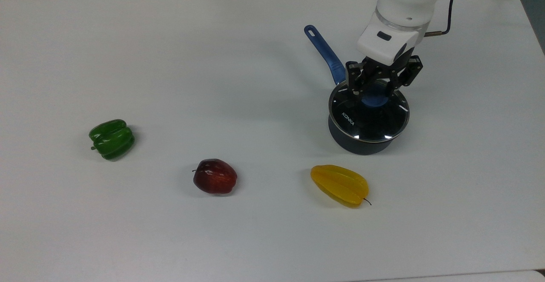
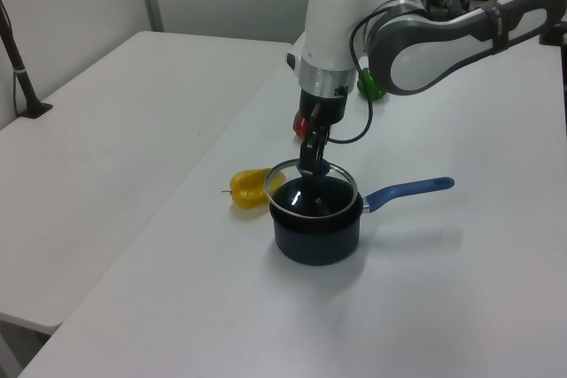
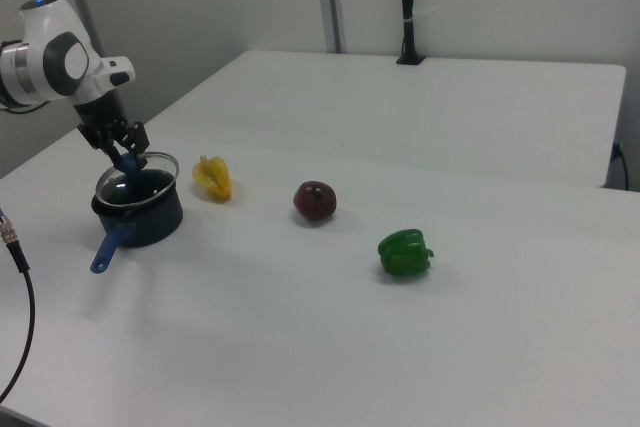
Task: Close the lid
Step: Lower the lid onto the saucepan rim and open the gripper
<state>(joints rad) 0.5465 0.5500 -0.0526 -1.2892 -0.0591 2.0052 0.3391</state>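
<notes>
Pretty much there: the gripper [image 1: 375, 87] is clamped on the blue knob [image 1: 374, 100], the lid [image 1: 368, 113] sits over the saucepan [image 1: 359, 143], maybe not fully seated, release left.
</notes>
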